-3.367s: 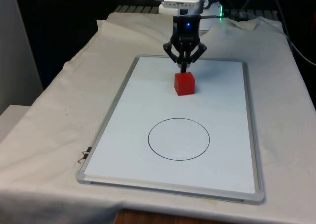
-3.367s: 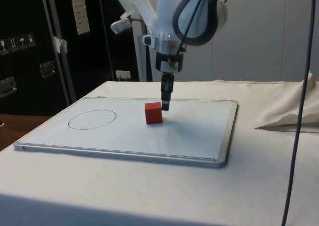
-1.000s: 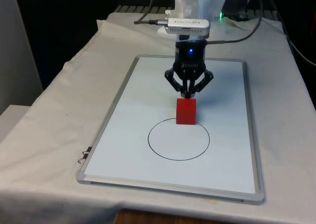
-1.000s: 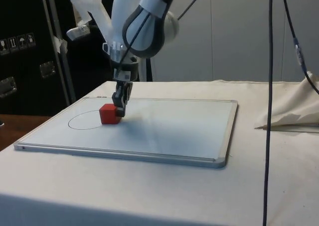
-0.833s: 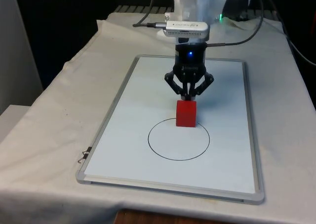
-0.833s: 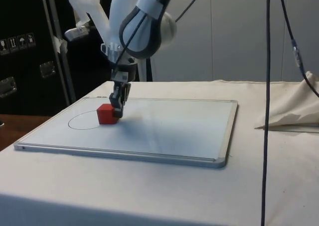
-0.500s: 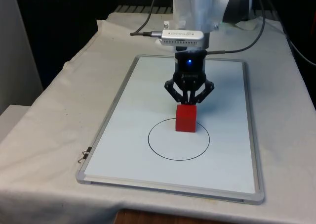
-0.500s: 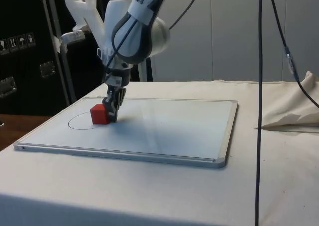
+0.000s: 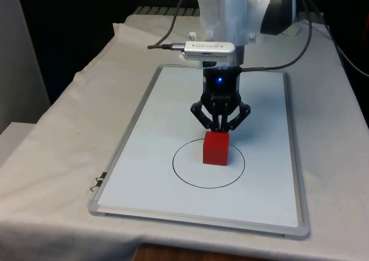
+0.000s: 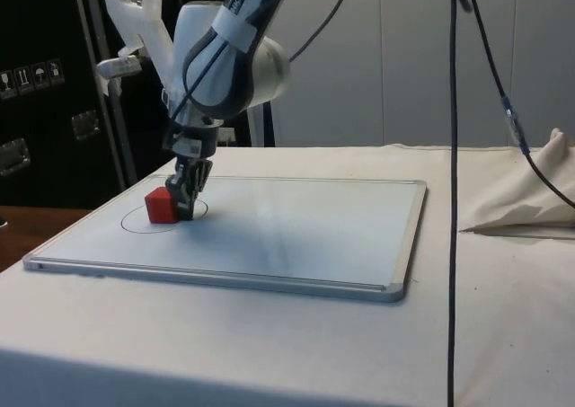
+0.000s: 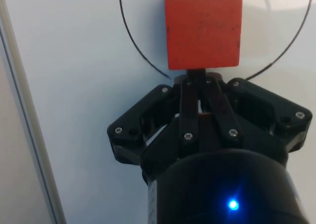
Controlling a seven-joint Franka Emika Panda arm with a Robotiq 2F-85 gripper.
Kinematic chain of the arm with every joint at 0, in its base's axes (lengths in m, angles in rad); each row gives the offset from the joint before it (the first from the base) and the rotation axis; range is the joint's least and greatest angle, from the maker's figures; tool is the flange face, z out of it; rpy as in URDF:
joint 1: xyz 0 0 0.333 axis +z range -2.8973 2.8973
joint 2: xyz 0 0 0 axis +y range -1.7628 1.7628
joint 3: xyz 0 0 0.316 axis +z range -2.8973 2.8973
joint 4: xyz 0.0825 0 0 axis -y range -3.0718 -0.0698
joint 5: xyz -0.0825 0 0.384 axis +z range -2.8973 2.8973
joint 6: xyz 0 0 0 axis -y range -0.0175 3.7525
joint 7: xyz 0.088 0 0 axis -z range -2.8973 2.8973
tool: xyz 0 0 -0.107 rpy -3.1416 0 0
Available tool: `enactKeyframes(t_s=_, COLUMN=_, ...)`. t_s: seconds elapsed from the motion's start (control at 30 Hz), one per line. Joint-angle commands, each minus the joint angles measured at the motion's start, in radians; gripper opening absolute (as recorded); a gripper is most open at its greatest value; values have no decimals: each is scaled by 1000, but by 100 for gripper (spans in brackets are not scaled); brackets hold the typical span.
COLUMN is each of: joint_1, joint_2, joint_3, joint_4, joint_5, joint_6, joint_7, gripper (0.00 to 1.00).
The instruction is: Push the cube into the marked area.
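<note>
A red cube [image 9: 216, 148] sits on the whiteboard [image 9: 150, 128], inside the far part of the black drawn circle [image 9: 187, 180]. In the side view the cube [image 10: 161, 206] lies within the circle [image 10: 135, 225]. My black gripper [image 9: 220, 129] stands upright just behind the cube, fingers shut together with nothing between them, their tips against the cube's far face. The wrist view has the shut fingertips [image 11: 196, 76] touching the cube [image 11: 203, 26], with the circle line [image 11: 132, 41] curving round both sides. From the side, the gripper [image 10: 185, 202] touches the cube's rear.
The whiteboard has a grey metal frame [image 9: 294, 174] and lies on the white cloth [image 9: 69, 134]. A small black clip [image 9: 97, 183] lies by the board's near corner at the front view's left. Cables [image 10: 454, 155] hang at the side view's right.
The gripper has pushed the cube across the board from outside the circle's far edge to inside the circle. The fingers stayed shut throughout.
</note>
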Motion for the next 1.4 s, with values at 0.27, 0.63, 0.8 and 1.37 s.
enactKeyframes(t_s=0.27, joint_1=-4, joint_2=4, joint_3=3, joint_4=43, joint_5=6, joint_6=-17, joint_7=23, gripper=0)
enactKeyframes(t_s=0.63, joint_1=-1, joint_2=-88, joint_3=0, joint_4=-16, joint_5=4, joint_6=-17, joint_7=40, gripper=0)
enactKeyframes(t_s=0.8, joint_1=-1, joint_2=-109, joint_3=-3, joint_4=-32, joint_5=0, joint_6=-17, joint_7=40, gripper=0)
enactKeyframes(t_s=1.37, joint_1=-1, joint_2=-211, joint_3=-9, joint_4=-101, joint_5=0, joint_6=-18, joint_7=40, gripper=0)
